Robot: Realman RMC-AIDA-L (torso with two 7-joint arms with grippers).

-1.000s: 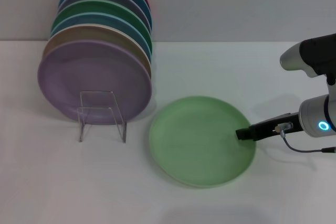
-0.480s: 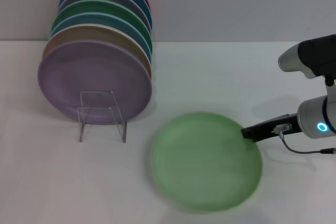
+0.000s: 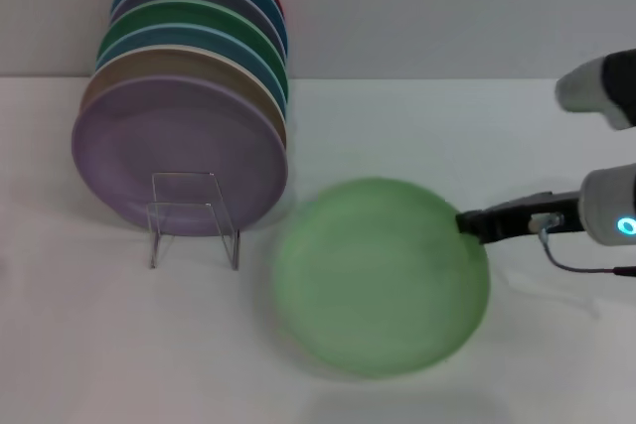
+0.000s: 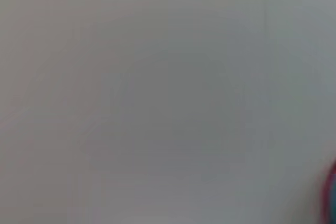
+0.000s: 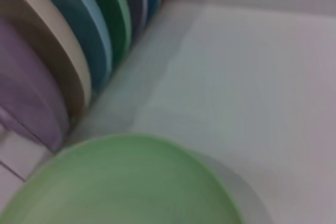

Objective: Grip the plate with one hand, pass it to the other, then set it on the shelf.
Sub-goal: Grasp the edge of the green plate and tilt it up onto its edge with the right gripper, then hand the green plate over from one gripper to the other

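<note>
The pale mint-green plate hangs lifted off the white table, front centre-right in the head view, tilted and blurred by motion. My right gripper, black, on the blue-ringed arm, is shut on the plate's right rim. The right wrist view shows the plate close up, with the stacked plates behind it. My left gripper is out of view; its wrist view shows a blank grey surface and a red-and-blue plate edge at lower right.
A row of upright coloured plates stands in a metal wire rack at the back left, with a lavender plate in front. A grey wall rises behind the white table.
My right gripper has lifted the mint-green plate off the table and raised it; the plate looms larger and its left edge has swung up and left. The arm moved mainly up.
</note>
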